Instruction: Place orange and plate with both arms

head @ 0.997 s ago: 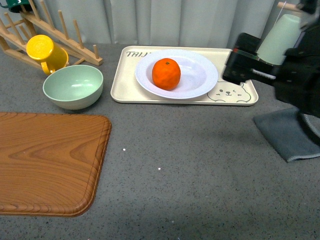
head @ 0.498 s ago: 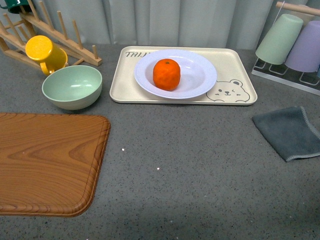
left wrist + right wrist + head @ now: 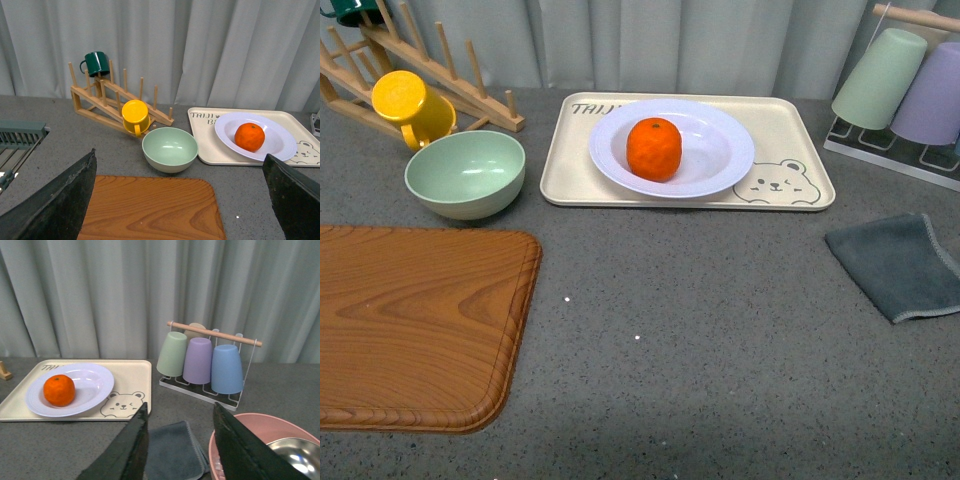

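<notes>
On the plate (tray-borne) sits the orange — untouched.

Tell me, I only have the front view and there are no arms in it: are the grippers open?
Observer: The right gripper is partly open and empty, with the grey cloth showing between its fingers.
Operator: And the left one?
Observer: The left gripper is open wide and empty too, facing the green bowl.
Operator: Anything near the cloth that I can't see?
Observer: A pink basin sits beside it, with a metal bowl inside.
</notes>
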You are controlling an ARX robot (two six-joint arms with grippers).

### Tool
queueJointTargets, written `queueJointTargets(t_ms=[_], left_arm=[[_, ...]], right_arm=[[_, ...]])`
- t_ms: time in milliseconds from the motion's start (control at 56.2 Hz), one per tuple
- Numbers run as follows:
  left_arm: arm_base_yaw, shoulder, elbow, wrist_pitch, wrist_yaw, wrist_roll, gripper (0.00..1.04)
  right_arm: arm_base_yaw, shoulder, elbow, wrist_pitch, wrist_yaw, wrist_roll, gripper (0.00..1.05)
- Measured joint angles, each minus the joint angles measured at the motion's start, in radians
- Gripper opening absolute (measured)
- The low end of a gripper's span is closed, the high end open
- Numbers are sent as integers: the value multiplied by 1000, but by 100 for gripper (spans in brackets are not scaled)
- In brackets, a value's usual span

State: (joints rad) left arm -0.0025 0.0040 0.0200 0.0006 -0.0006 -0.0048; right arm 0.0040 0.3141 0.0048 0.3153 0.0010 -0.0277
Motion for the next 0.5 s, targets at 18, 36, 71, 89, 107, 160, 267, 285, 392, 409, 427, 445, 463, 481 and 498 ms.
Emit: queueJointTargets(t_ms=[18,36,71,89,107,160,267,285,392,409,427,445,463,481,498], left_arm=[[0,0,0,0,0,0,98],[0,0,0,0,0,0,98],[0,0,0,0,0,0,98],[0,0,0,0,0,0,98],[0,0,0,0,0,0,98],[0,0,0,0,0,0,98],[0,0,0,0,0,0,98],[0,0,0,0,0,0,98],[0,0,0,0,0,0,98],[0,0,0,0,0,0,98],[0,0,0,0,0,0,98],[0,0,0,0,0,0,98],[0,0,0,0,0,0,98],[0,0,0,0,0,0,98],[0,0,0,0,0,0,98]], right_arm=[[0,-8,0,-7,0,4,32],[0,-16,0,-14,0,6,28],[0,-27,0,-25,0,9,23],[-1,-34,0,-32,0,11,19],[-1,-42,0,-37,0,11,16],[-2,-62,0,-57,0,13,5],[-2,-97,0,-96,0,16,1],[-2,-103,0,-100,0,16,1],[-2,-136,0,-133,0,17,1],[-2,-138,0,-135,0,17,1],[-2,-146,0,-144,0,17,1],[-2,-172,1,-174,-1,17,1],[-2,-198,1,-214,-1,17,1],[-2,-227,1,-253,-2,17,1],[-2,-252,1,-286,-3,17,1]])
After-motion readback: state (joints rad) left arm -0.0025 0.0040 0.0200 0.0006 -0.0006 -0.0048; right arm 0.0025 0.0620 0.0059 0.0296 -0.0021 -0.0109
